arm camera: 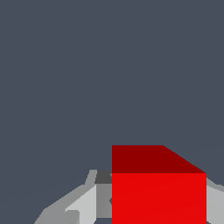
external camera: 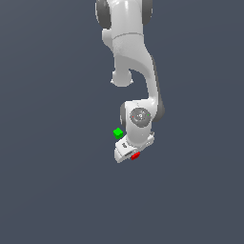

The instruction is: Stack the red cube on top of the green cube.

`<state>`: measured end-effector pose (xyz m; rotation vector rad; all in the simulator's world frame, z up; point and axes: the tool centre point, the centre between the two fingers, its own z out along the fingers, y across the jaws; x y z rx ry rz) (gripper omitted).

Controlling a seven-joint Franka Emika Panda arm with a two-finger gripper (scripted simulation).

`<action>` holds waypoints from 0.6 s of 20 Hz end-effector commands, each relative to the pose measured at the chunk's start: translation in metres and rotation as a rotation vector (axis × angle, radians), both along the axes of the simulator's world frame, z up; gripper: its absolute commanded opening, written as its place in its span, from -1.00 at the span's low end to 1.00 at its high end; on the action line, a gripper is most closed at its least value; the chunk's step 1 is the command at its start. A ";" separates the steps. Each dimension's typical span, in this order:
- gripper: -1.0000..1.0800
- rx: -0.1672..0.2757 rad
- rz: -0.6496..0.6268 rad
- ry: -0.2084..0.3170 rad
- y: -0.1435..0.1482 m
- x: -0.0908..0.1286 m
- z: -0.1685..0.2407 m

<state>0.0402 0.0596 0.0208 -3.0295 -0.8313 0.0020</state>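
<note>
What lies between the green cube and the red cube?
In the exterior view, the white gripper body sits between the green cube and the red cube.

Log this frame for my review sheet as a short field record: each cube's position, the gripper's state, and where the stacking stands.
red cube: small bright red plain cube sits between the fingers of the white gripper
green cube: small bright green plain cube is beside the gripper body on the exterior view's left, with nothing on top
gripper state: appears closed on the red cube; finger contact is partly hidden
surface: plain dark grey-blue floor
stack status: not yet done; the cubes are apart
</note>
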 end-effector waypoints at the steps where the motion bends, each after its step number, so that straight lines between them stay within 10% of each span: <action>1: -1.00 0.000 0.000 -0.001 0.000 0.000 0.004; 12: -1.00 0.000 0.000 -0.001 0.000 -0.001 0.066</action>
